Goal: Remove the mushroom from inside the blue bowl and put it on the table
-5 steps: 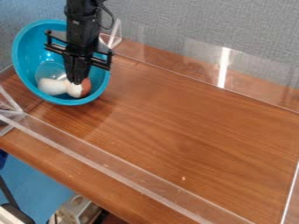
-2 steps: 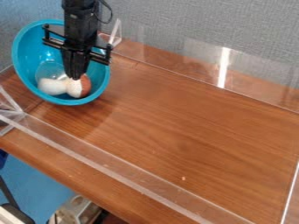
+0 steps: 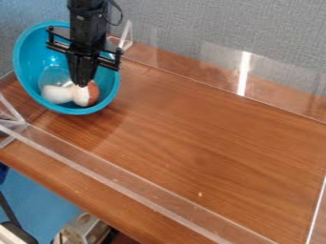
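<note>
The blue bowl [image 3: 38,57] stands tilted at the table's far left corner. The mushroom [image 3: 67,93] lies low inside it, white stem to the left and reddish-brown cap to the right. My black gripper [image 3: 80,86] reaches straight down into the bowl. Its fingers are drawn together into a narrow tip that hovers just above the mushroom where stem meets cap. The mushroom still sits at the bowl's bottom. The table [image 3: 204,124] is reddish-brown wood.
Low clear acrylic walls [image 3: 242,71] run along the table's edges, and a clear corner piece [image 3: 13,124] stands left of the bowl. A grey backdrop hangs behind. Bare wood spreads to the right of the bowl and in front of it.
The gripper has shifted slightly up and to the left inside the bowl. The mushroom has barely moved and the jaws have stayed shut.
</note>
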`<action>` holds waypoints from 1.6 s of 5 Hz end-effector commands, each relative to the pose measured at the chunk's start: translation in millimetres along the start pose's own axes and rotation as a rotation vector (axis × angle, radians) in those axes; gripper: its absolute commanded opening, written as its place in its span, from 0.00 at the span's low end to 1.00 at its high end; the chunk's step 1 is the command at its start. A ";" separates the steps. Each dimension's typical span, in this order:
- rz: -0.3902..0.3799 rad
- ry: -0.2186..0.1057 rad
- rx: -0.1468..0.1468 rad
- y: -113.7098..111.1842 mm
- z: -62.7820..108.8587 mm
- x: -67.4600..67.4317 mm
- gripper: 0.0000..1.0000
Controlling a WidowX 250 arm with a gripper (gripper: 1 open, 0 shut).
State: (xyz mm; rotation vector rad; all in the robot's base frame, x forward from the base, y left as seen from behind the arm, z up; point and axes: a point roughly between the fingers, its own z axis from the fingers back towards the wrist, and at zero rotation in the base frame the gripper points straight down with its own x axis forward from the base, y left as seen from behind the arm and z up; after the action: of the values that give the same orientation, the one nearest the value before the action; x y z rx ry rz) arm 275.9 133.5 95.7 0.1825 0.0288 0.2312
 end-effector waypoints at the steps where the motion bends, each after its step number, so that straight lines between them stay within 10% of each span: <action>1: 0.018 -0.097 0.017 7.5 27.5 6.5 0.00; 8: 0.027 -0.122 0.034 13.3 32.8 7.2 0.00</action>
State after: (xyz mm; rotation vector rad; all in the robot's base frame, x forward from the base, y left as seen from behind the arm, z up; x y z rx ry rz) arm 276.4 136.6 100.0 0.2018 0.0120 0.2306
